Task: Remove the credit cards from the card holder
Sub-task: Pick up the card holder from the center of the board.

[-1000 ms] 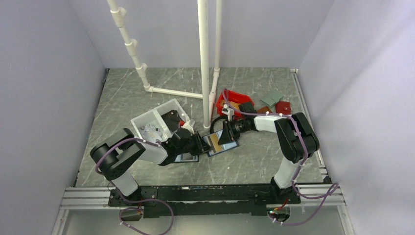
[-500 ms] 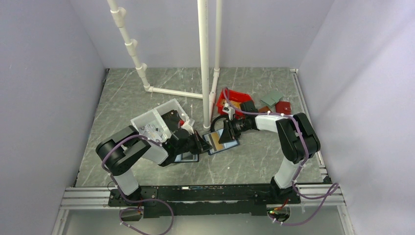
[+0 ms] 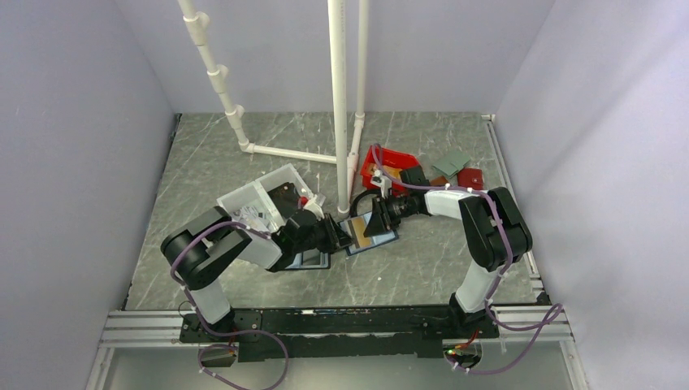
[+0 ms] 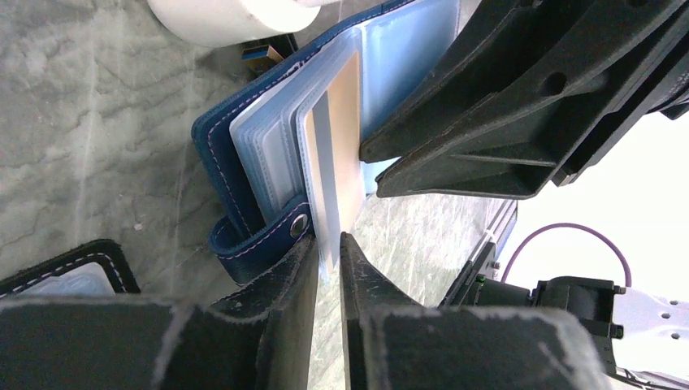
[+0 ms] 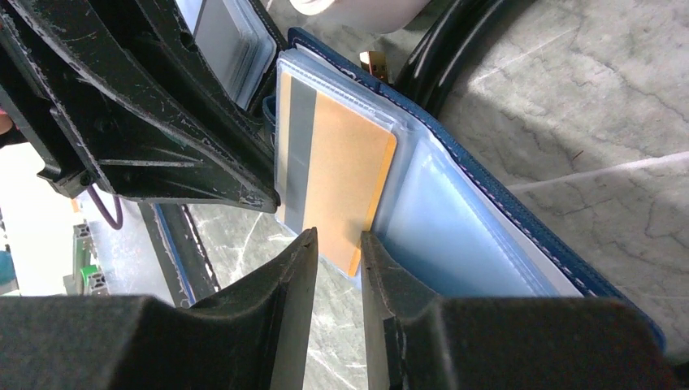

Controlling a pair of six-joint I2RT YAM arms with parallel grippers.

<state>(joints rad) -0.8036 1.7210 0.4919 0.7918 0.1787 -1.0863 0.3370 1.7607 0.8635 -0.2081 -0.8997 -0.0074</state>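
Centre of the top view, on a grey, white-veined stone-look table [image 3: 203, 162]: navy-blue card holder [image 3: 378, 241], spread open between two black grippers. From the left wrist, a soft stitched cover with pale thread, a short strap tab with a round metal snap, and a fan of clear, glossy plastic sleeves standing off the spine. Inside one sleeve, a flat gold-orange credit card [image 5: 337, 175], rectangular with rounded corners and a grey stripe down its left side in the right-wrist view.

Left gripper [image 4: 327, 264] at bottom centre of its own view: matte, scuffed black fingers almost closed, only a slit between them, pinching the lower edge of the card-bearing sleeve just beside the snap tab. Right gripper [image 5: 337, 256] at bottom centre of its view: fingers narrowly parted, the card's lower corner dipping into the gap. Actual clamp on it impossible to tell.

Left of centre in the top view, a white rectangular bin [image 3: 253, 183], tilted, with small mixed items inside, too small to name. Right of centre, a red bin [image 3: 398, 156] with something brownish in it. Below the left arm, a black-edged folio [image 3: 313, 262] with light panels, flat on the stone, near the card holder. White plastic pipe [image 3: 339, 97] upright from upper centre, its round foot just above the holder.
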